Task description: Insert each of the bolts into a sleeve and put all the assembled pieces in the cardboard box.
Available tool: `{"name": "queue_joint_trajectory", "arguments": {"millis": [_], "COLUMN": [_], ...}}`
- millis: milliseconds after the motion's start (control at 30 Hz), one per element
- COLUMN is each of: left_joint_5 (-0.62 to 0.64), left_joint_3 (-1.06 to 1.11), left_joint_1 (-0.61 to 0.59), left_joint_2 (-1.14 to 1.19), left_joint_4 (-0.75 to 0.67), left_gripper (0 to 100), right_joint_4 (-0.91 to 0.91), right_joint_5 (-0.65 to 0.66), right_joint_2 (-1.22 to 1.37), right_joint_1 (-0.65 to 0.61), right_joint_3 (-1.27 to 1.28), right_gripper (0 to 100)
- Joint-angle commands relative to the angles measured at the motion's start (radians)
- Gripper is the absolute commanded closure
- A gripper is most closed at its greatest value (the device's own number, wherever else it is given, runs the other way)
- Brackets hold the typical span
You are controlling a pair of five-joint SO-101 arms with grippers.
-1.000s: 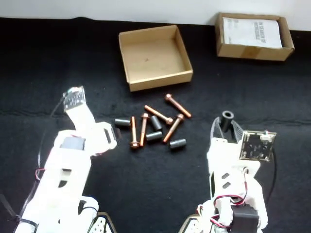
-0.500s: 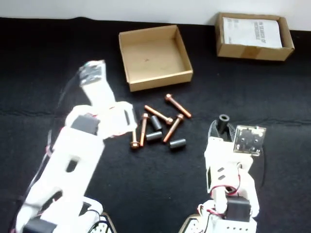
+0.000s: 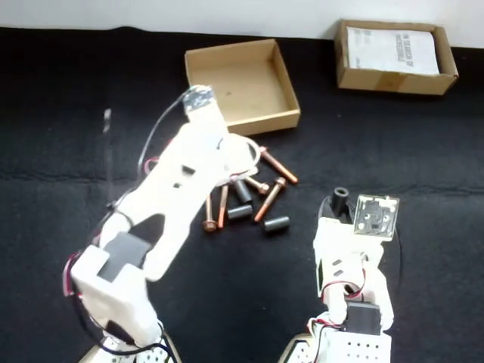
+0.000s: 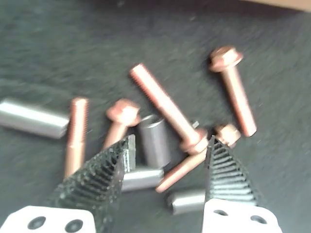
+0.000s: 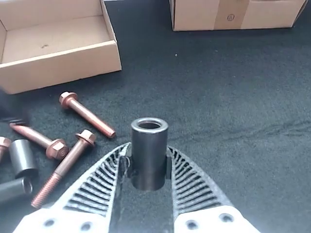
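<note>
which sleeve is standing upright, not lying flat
The sleeve clamped in the right gripper, open end up; the other sleeves lie on their sides among the bolts.

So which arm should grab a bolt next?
Left, probably: the left gripper hangs open just above the bolts, while the right gripper is shut on an upright sleeve.

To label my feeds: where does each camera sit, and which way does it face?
High view: above the table, looking down on both arms, bolts, sleeves, cardboard box.
Left wrist view: on the wrist, looking down through the open left pincer at bolts.
Right wrist view: looking past the right pincer, shut on a held sleeve, toward the cardboard box.
All share the bolts.
</note>
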Motion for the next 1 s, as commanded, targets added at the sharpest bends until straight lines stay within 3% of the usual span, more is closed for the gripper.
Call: {"name": "queue_joint_trajectory", "arguments": {"millis": [0, 133, 600, 967], "left_joint_5": [0.074, 0.123, 0.123, 0.123], "left_joint_3": [-0.168, -0.323, -0.728, -0.947], "left_joint_1": [0.039, 0.068, 0.056, 0.054], "left_joint_2": [0.091, 0.213, 0.622, 0.768], "left_joint_4": [0.002, 0.002, 0.002, 0.021], "left_gripper": [75, 75, 75, 76], "right_joint_4": [-0.021, -0.021, -0.021, -0.019], "right_joint_5": [-0.008, -0.008, -0.008, -0.008], "right_joint_2": [-0.015, -0.015, -0.015, -0.015], "right_joint_1": [0.01, 0.01, 0.005, 0.004], "right_joint_3": [0.024, 0.027, 0.027, 0.025], "right_gripper": [99.2, 99.2, 99.2, 99.2]}}
